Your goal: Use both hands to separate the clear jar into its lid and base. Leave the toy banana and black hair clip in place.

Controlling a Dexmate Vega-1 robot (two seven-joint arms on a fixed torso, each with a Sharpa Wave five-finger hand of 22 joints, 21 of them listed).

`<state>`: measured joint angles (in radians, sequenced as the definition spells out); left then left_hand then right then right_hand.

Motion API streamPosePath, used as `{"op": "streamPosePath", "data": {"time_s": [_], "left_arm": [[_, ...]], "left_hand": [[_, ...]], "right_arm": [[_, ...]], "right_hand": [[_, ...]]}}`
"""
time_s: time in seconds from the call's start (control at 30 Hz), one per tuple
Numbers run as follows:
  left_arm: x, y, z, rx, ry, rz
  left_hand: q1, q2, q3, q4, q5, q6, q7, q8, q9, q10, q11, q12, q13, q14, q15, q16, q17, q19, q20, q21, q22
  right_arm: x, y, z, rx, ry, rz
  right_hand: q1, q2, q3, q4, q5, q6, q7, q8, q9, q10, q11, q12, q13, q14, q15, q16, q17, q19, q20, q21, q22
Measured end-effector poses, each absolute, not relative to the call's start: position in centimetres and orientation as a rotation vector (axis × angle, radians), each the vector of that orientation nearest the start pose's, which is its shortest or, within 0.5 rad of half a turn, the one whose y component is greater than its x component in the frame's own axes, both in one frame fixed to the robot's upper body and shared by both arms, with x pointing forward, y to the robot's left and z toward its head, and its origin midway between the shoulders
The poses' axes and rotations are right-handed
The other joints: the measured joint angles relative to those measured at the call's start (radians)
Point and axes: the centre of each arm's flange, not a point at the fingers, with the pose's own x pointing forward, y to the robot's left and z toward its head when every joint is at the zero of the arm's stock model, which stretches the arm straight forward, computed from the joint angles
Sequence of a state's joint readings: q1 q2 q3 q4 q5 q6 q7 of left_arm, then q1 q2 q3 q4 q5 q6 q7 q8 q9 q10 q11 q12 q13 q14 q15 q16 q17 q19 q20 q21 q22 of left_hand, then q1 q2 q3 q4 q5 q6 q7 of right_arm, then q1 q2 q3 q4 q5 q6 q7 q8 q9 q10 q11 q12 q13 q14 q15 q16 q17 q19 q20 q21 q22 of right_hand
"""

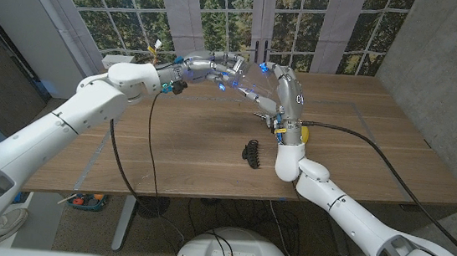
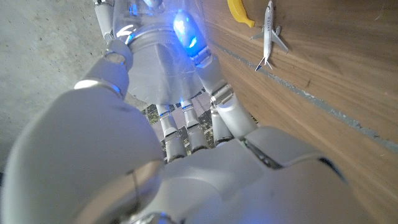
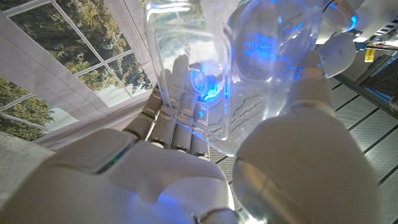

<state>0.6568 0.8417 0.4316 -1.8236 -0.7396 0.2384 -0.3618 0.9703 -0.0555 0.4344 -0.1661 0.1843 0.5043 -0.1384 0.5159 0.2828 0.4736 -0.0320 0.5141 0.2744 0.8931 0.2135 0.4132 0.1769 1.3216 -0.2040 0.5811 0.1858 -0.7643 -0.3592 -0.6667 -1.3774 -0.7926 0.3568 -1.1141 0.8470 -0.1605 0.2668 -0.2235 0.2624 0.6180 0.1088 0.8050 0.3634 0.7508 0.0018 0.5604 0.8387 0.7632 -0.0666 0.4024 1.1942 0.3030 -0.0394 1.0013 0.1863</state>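
Note:
Both hands hold the clear jar in the air over the far middle of the table. My left hand grips it from the left and my right hand grips it from the right. Blue light glows through the clear plastic. In the left wrist view the fingers wrap the jar. Thumb and fingers of the right hand close around the jar in the right wrist view. I cannot tell whether lid and base are still joined. The black hair clip lies on the table below. The toy banana peeks out behind my right wrist.
A small toy airplane lies on the wood next to the banana. A black cable runs across the right side of the table. Windows stand behind the table's far edge.

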Motion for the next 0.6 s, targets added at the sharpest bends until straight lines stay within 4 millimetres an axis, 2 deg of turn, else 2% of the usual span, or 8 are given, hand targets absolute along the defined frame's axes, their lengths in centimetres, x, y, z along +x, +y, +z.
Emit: {"op": "streamPosePath", "data": {"time_s": [0.2,0.27,0.3,0.47,0.53,0.6], "left_arm": [[56.4,21.3,10.8,0.281,-0.347,-0.758],[56.5,21.2,10.1,0.249,-0.296,-0.773],[56.7,21.3,10.5,0.229,-0.281,-0.773],[56.8,21.0,8.9,0.167,-0.173,-0.802],[56.7,20.8,8.1,0.140,-0.119,-0.817],[56.7,20.7,7.6,0.124,-0.086,-0.826]], "left_hand": [[-0.028,-0.028,-0.001,0.001,-0.008,0.034,-0.026,0.000,0.000,0.039,-0.004,0.025,-0.034,0.080,-0.026,-0.024,-0.005,0.041,0.006,0.035,0.000],[-0.033,-0.033,-0.004,0.004,-0.009,0.050,-0.023,0.000,0.000,0.053,-0.008,0.025,-0.037,0.085,-0.030,-0.026,-0.005,0.044,0.009,0.041,0.000],[-0.039,-0.039,-0.004,0.004,-0.010,0.050,-0.023,0.000,0.000,0.057,-0.011,0.025,-0.038,0.096,-0.030,-0.026,-0.005,0.047,0.010,0.044,0.000],[-0.061,-0.061,-0.023,0.023,-0.011,0.073,-0.031,0.002,0.000,0.095,-0.016,0.025,-0.047,0.112,-0.039,-0.036,-0.008,0.064,0.026,0.065,-0.005],[-0.071,-0.071,-0.032,0.032,-0.011,0.091,-0.050,0.002,0.000,0.117,-0.027,0.019,-0.051,0.121,-0.040,-0.038,-0.006,0.072,0.033,0.071,-0.005],[-0.077,-0.077,-0.039,0.039,-0.012,0.095,-0.053,-0.005,0.000,0.125,-0.032,0.015,-0.050,0.127,-0.040,-0.038,-0.003,0.072,0.042,0.081,-0.009]], "right_arm": [[54.6,-10.4,0.0,-0.678,-1.518,-0.379],[54.7,-10.4,0.0,-0.676,-1.514,-0.383],[54.7,-10.3,0.0,-0.681,-1.521,-0.380],[54.9,-10.4,0.0,-0.679,-1.512,-0.388],[55.1,-10.5,0.1,-0.677,-1.509,-0.393],[55.2,-10.5,0.2,-0.677,-1.506,-0.396]], "right_hand": [[0.000,0.000,0.000,0.000,0.000,0.005,0.005,0.000,0.000,0.000,0.000,0.000,0.000,0.000,0.000,0.000,0.000,0.000,0.000,0.000,0.000],[0.000,0.000,0.000,0.000,-0.002,0.005,0.005,0.000,0.000,0.002,0.002,0.000,0.000,0.000,0.000,0.000,0.000,0.000,0.000,0.000,0.000],[0.000,0.000,0.000,0.000,-0.003,0.006,0.005,0.000,0.000,0.002,0.002,-0.001,0.000,0.000,0.000,0.000,0.000,0.000,0.000,0.000,0.000],[0.000,0.000,0.000,0.000,-0.003,0.015,0.003,0.001,0.000,0.002,0.002,-0.004,0.000,0.000,0.000,0.000,0.001,0.000,0.000,0.000,0.000],[0.000,0.000,0.000,0.000,-0.004,0.015,0.003,0.001,0.000,0.002,0.002,-0.005,0.000,0.000,0.000,0.000,0.002,0.000,0.000,0.000,0.000],[0.000,0.000,0.000,0.000,-0.004,0.018,0.006,0.001,0.000,0.002,0.002,-0.005,0.000,0.000,0.000,0.000,0.002,0.000,0.000,0.000,0.000]]}}
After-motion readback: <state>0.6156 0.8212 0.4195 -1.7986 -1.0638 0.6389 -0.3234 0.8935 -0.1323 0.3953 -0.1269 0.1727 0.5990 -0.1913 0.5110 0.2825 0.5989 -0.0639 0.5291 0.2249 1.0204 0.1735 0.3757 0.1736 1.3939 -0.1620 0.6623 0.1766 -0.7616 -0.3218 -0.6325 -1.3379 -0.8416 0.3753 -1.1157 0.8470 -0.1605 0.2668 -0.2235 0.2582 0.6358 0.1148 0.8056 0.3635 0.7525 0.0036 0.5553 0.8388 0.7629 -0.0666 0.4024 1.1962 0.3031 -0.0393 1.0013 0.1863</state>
